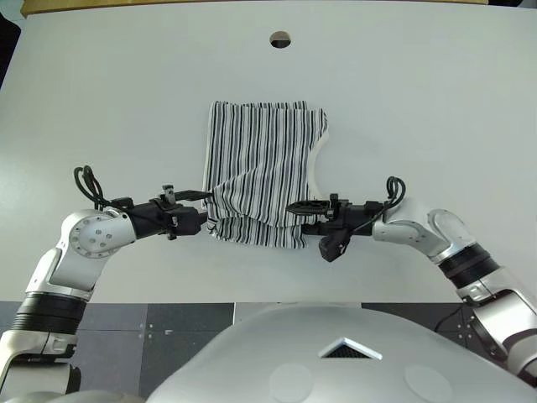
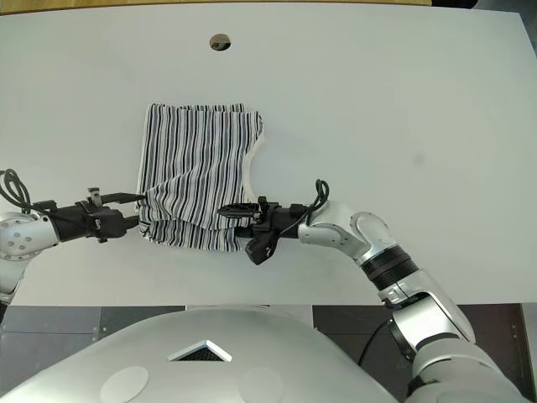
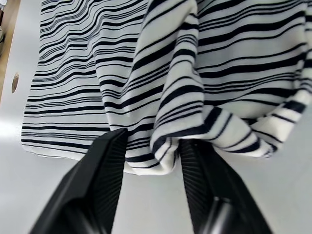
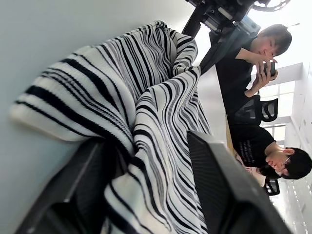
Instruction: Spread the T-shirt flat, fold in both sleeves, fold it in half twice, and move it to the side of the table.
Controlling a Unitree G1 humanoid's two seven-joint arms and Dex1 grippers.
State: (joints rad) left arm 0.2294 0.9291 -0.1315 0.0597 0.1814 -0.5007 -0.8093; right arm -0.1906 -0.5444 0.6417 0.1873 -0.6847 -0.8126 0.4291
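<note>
Silver shells, black ribbed collars: left arm (image 1: 80,243), right arm (image 1: 440,235).
The left gripper (image 1: 206,208) and right gripper (image 1: 294,214) are black with ridged fingers (image 3: 105,180); black cables (image 1: 86,183) loop at the wrists; small screws (image 1: 99,235) dot the round left elbow.

The T-shirt (image 1: 264,159) lies on the table (image 1: 436,101), about midway across and toward the near edge. The left gripper (image 1: 204,207) sits at the shirt's near left corner and the right gripper (image 1: 295,214) at its near right corner, each with cloth between its fingers. A hole (image 1: 280,39) in the table lies beyond the shirt's far edge.
</note>
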